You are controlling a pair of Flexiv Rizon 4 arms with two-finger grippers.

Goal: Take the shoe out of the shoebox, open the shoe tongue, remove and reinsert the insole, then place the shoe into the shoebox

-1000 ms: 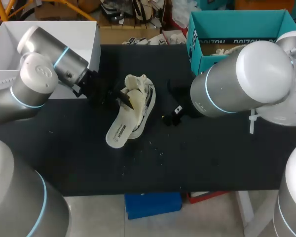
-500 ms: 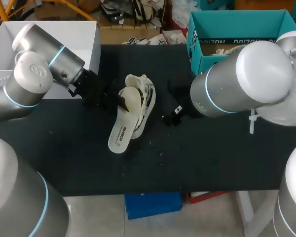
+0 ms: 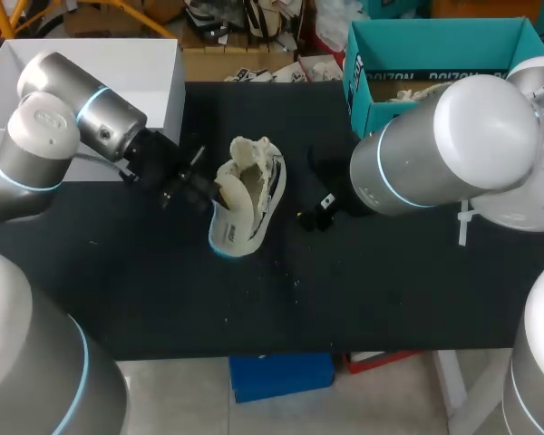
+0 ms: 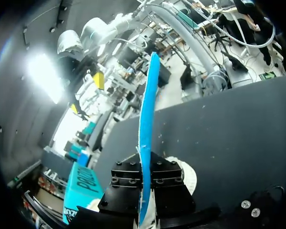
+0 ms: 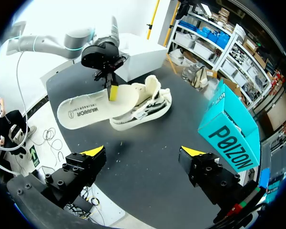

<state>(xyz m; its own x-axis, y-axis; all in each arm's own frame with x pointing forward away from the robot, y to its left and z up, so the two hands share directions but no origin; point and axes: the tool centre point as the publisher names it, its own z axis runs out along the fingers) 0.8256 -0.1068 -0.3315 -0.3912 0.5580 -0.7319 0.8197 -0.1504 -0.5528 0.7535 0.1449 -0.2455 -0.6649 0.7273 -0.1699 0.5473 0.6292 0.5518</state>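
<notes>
**Black table (image 3: 390, 290): insole pinched on edge next to the shoe**

Much of the scene is blocked. From the head camera, the bulky elbow of the right arm (image 3: 453, 154) covers the front of the teal shoebox (image 3: 440, 47) and almost all of that arm's own hand, leaving only a small dark piece visible just beside the shoe (image 3: 265, 177). What lies inside the shoebox cannot be made out. In the left wrist view the insole (image 3: 236, 208) stands edge-on as a thin blue strip. Neither of its faces shows there, and it hides the yellow tips behind it. Whether the insole's far end rests inside the shoe or only overlaps its opening cannot be told.

The left gripper (image 3: 207, 188) is closed tight on the insole, with one finger on each face, about midway along its length. The right wrist view shows one of its yellow fingertips (image 5: 112, 92) pressed on the cream upper side. The insole is tilted, with one end at the shoe's opening and the other jutting out over bare table.

The shoe stands on its sole near the middle of the table, just beside the left gripper. It sits between the white box (image 3: 145, 68) and the shoebox.

The right gripper (image 5: 143, 151) is spread wide and holds nothing. The shoe and insole lie ahead of it, apart from its tips.
</notes>
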